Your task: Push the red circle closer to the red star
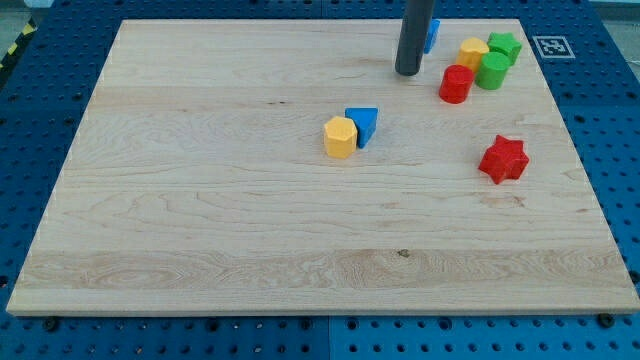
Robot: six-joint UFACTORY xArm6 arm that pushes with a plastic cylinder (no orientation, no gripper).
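No pincer here, only my tip point(407, 72), standing just to the view's left of the red circle point(456, 84) and apart from it: an approach step, so next I should round to its upper side and shove down-right toward the red star point(503, 159).

The pale wooden worktop point(200, 220) carries a red cylinder point(456, 84), red star point(503, 159), yellow hexagonal block point(340, 137) touching a blue triangular block point(364, 124), and green blocks point(497, 60).
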